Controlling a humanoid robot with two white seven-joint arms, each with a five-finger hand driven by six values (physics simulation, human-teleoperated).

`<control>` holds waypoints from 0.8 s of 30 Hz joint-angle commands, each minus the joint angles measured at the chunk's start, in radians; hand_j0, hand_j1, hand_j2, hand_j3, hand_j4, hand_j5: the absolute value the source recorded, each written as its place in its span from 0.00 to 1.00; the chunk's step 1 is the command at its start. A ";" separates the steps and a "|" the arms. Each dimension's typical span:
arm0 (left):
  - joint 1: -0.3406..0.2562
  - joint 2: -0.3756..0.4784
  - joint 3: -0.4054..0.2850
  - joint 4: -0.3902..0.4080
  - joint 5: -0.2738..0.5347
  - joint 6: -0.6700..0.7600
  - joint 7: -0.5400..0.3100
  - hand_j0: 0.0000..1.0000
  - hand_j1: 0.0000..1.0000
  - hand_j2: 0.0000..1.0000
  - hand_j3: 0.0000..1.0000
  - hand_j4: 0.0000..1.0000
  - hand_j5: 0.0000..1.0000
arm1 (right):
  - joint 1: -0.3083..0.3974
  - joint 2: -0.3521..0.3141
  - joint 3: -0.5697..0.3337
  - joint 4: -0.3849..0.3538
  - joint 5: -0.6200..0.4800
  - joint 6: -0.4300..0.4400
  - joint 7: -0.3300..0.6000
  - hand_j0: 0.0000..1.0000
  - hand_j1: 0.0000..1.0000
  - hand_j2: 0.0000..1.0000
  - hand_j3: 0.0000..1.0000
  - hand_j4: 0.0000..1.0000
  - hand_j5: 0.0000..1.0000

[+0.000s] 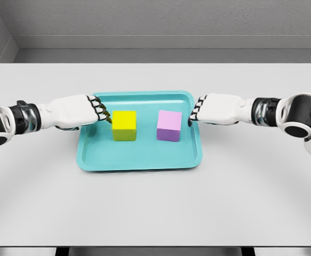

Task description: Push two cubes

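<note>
A yellow cube [124, 125] and a pink cube [169, 126] stand side by side, a small gap apart, in a teal tray [139, 157]. My left hand [101, 113] reaches in over the tray's left rim, its curled fingers just left of the yellow cube and very close to its side. From the opposite side comes my right hand [194, 113], fingers curled, over the tray's right rim, a short way right of the pink cube and apart from it. Neither hand holds anything.
The tray lies in the middle of a white table [155, 208]. A grey wall rises behind the table's far edge.
</note>
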 commanded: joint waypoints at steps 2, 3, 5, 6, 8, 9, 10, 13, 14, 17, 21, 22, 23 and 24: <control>0.000 -0.013 0.001 -0.009 0.004 0.002 -0.002 0.87 0.87 0.87 0.87 0.87 0.87 | -0.005 0.017 0.012 -0.003 0.000 0.002 0.000 0.71 0.71 0.71 0.71 0.71 0.71; 0.002 -0.013 0.001 -0.013 0.004 0.002 -0.002 0.87 0.87 0.87 0.87 0.87 0.87 | -0.008 0.021 0.029 -0.001 0.002 0.002 0.000 0.71 0.71 0.71 0.71 0.71 0.71; 0.002 -0.013 0.001 -0.013 0.004 0.002 -0.002 0.87 0.87 0.87 0.87 0.87 0.87 | -0.009 0.025 0.033 -0.001 0.007 0.002 0.000 0.71 0.71 0.71 0.71 0.71 0.71; 0.000 -0.013 0.001 -0.013 0.004 0.002 -0.002 0.87 0.87 0.87 0.87 0.87 0.87 | -0.009 0.032 0.038 0.001 0.008 0.002 0.000 0.71 0.71 0.71 0.71 0.71 0.71; 0.002 -0.013 0.001 -0.012 0.004 0.002 -0.002 0.87 0.87 0.87 0.87 0.87 0.87 | -0.014 0.040 0.041 0.005 0.016 0.002 0.000 0.71 0.71 0.71 0.71 0.71 0.71; 0.002 -0.013 0.001 -0.007 0.004 0.002 -0.002 0.87 0.87 0.87 0.87 0.87 0.87 | -0.023 0.054 0.055 0.010 0.017 0.002 0.000 0.71 0.71 0.71 0.71 0.71 0.71; 0.002 -0.013 0.001 -0.006 0.004 0.002 -0.002 0.87 0.87 0.87 0.87 0.87 0.87 | -0.025 0.055 0.055 0.016 0.017 0.002 0.000 0.71 0.71 0.71 0.71 0.71 0.71; 0.002 -0.010 0.004 0.000 0.004 0.002 -0.002 0.87 0.87 0.87 0.87 0.87 0.87 | -0.031 0.063 0.056 0.014 0.017 0.002 0.000 0.71 0.71 0.71 0.71 0.71 0.71; 0.002 -0.010 0.004 0.002 0.004 0.002 -0.002 0.87 0.87 0.87 0.87 0.87 0.87 | -0.031 0.066 0.056 0.014 0.017 0.002 0.000 0.71 0.71 0.71 0.71 0.71 0.71; 0.002 -0.007 0.008 0.008 0.004 0.002 -0.002 0.87 0.87 0.87 0.87 0.87 0.87 | -0.032 0.069 0.062 0.030 0.019 0.002 0.000 0.71 0.71 0.71 0.71 0.71 0.71; 0.002 -0.003 0.011 0.016 0.004 0.002 -0.002 0.87 0.87 0.87 0.87 0.87 0.87 | -0.060 0.089 0.075 0.090 0.030 0.002 0.000 0.71 0.71 0.71 0.71 0.71 0.71; 0.002 -0.003 0.013 0.016 0.004 0.002 -0.002 0.87 0.87 0.87 0.87 0.87 0.87 | -0.061 0.089 0.075 0.094 0.031 0.002 0.000 0.71 0.71 0.71 0.71 0.71 0.71; 0.003 -0.001 0.013 0.016 0.004 0.002 -0.002 0.87 0.87 0.87 0.87 0.87 0.87 | -0.067 0.091 0.073 0.097 0.034 0.002 0.000 0.71 0.71 0.71 0.71 0.71 0.71; 0.003 -0.001 0.014 0.014 0.004 0.002 -0.002 0.87 0.87 0.87 0.87 0.87 0.87 | -0.069 0.091 0.075 0.097 0.034 0.002 0.000 0.71 0.71 0.71 0.71 0.71 0.71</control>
